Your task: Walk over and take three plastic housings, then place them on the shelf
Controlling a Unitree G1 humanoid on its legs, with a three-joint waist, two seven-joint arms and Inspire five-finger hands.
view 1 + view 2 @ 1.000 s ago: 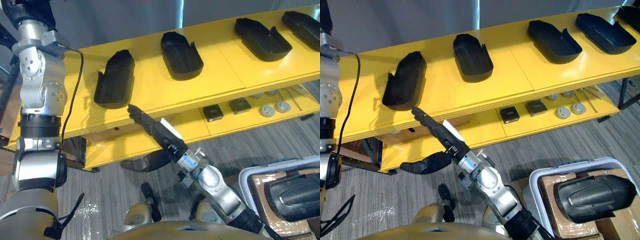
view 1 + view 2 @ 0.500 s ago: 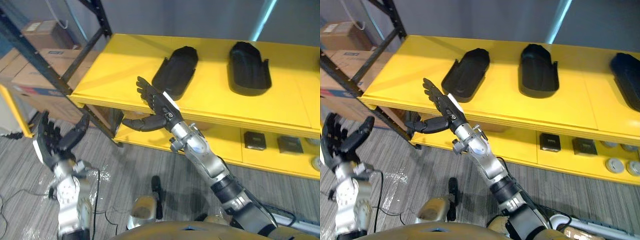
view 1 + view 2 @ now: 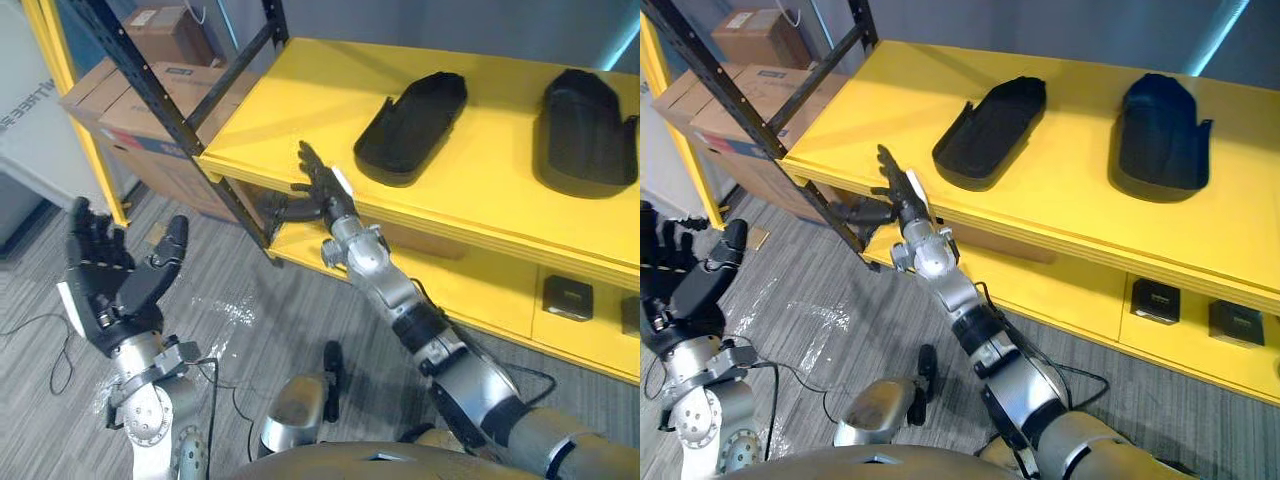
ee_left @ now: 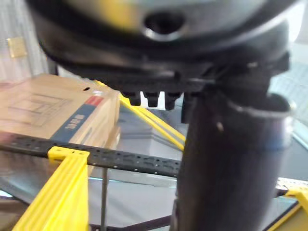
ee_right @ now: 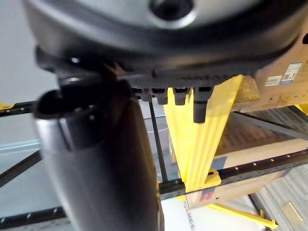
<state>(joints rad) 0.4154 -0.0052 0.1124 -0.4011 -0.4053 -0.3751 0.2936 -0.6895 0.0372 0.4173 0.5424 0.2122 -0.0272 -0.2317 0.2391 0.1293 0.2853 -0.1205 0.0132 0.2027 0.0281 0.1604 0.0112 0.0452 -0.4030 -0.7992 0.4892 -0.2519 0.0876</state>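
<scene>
Two housings (image 3: 412, 128) are laid on the shelf (image 3: 300, 95), with the right hand (image 3: 322, 185) at its front edge and the left hand (image 3: 110, 285) off to the left of it both held empty, fingers spread wide, so the edge should be cleared gently when turning away.

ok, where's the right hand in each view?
Left eye view: right hand, open, by the yellow shelf front edge, left of centre.
Right eye view: right hand, same spot, further left.
Right wrist view: right hand up close, thumb beside finger row.
Shared landmark: cardboard boxes.
</scene>
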